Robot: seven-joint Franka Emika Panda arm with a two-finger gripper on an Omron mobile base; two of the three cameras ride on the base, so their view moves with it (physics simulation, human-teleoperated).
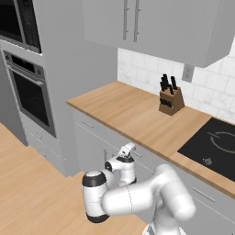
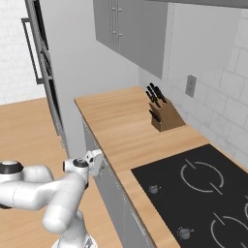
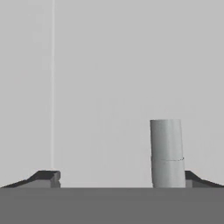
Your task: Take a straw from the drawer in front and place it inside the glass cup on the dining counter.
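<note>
In the left base view the arm reaches low, toward the cabinet fronts under the wooden surface [image 1: 124, 110] that carries the knife block [image 1: 170, 101]. The claw [image 1: 129, 148] sits just before the drawer [image 1: 143, 155]. The drawer looks shut, so the straw, by my judgement, lies inside it, and the handle must be taken first.

In the right base view the claw [image 2: 97, 160] points sideways at the drawer front [image 2: 107, 181], which is seen nearly edge-on here. It is close to the front, though I cannot tell whether it touches.

In the hand view the flat grey front is very near. The claw [image 3: 120, 178] stands spread wide and has hold of nothing. The bar handle [image 3: 166, 151] rises just inside one tip, between the two but not centred. Its long axis looks near-upright here, slightly tilted. That is probably because the hand is rolled, since in the room the bar runs level along the drawer front. Rolled so, the jaws could close across the bar.
</note>
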